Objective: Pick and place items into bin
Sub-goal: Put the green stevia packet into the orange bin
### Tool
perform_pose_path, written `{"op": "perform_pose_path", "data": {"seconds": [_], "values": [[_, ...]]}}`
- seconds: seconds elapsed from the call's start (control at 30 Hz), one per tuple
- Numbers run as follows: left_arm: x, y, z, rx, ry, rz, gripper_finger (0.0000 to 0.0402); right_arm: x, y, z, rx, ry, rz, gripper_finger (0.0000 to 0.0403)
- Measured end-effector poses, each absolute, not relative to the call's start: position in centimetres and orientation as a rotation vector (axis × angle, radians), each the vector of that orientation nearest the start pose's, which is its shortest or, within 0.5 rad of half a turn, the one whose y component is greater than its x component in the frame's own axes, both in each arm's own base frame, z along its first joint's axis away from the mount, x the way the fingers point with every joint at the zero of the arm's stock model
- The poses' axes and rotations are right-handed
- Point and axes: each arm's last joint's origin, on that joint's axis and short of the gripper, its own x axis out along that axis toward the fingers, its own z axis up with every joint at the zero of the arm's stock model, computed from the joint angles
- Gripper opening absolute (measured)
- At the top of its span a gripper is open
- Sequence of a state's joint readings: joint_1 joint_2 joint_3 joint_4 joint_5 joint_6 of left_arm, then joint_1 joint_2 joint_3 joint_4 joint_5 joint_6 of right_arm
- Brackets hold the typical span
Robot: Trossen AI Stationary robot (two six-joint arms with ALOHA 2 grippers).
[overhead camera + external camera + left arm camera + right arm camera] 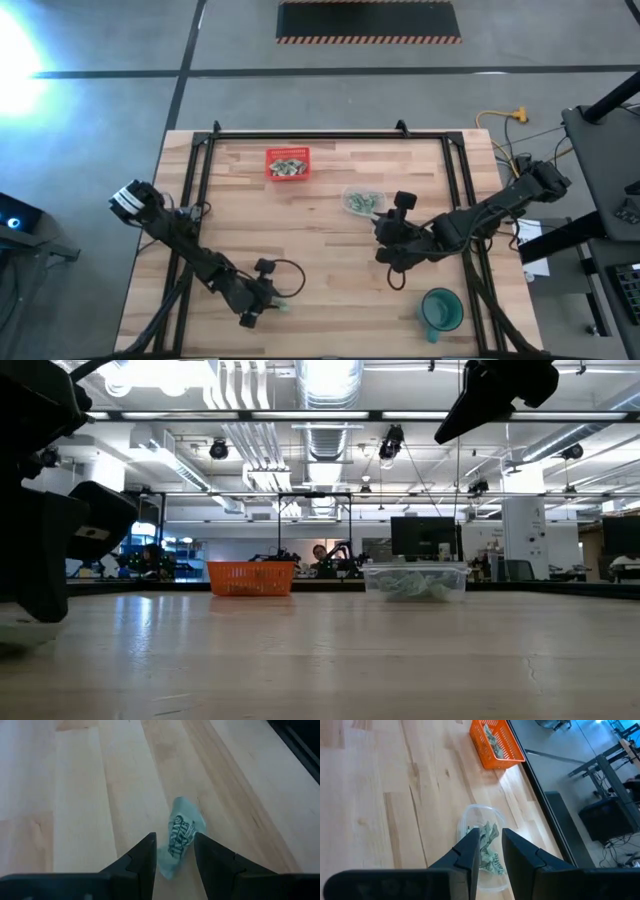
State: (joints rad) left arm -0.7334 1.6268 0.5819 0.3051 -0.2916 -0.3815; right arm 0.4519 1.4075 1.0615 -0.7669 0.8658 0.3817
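Now the left gripper (174,851) is sitting low at the near-left part of the wooden table (330,290), and its two dark fingers (142,857) are open around a single pale green wrapped piece (181,836), which is standing between them with its printed wrapper sticking out ahead of the tips. In the high view that same gripper (268,305) is lying close to the near edge, with the pale piece (285,304) showing just beside it.

Over on the right, the right gripper (491,847) is hovering above a clear plastic tub (465,817) that is resting around the middle of the table, toward the far side. Its fingers are standing a little apart, and a green wrapped piece (489,840) is showing between them; whether it is gripped or merely lying in the tub below, the views are not telling. More wrapped pieces (362,201) are lying in that tub. The red basket (287,163) is sitting by the far edge, left of the tub and well apart from both grippers, with green pieces inside.
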Motion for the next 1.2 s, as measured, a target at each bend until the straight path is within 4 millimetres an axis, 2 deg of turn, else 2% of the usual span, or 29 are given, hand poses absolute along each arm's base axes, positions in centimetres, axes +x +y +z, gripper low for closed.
{"op": "perform_pose_path", "data": {"seconds": [0.17,0.4,0.87,1.0,1.2], "values": [[21.7,-18.5,11.1,0.018,0.727,-0.285,0.0116,25.0,9.7,26.0,-0.326,0.780,-0.520,0.0073],[21.8,-18.5,11.0,0.010,0.727,-0.280,0.0113,25.1,9.7,26.1,-0.324,0.772,-0.516,0.0073],[21.7,-18.2,12.0,0.047,0.688,-0.255,0.0013,25.3,9.8,26.2,-0.318,0.754,-0.506,0.0072],[22.0,-17.6,12.4,0.122,0.634,-0.182,0.0003,25.4,9.9,26.2,-0.314,0.743,-0.502,0.0072],[22.8,-15.8,14.4,0.270,0.495,0.079,0.0004,25.7,10.0,26.4,-0.307,0.723,-0.488,0.0072]]}}
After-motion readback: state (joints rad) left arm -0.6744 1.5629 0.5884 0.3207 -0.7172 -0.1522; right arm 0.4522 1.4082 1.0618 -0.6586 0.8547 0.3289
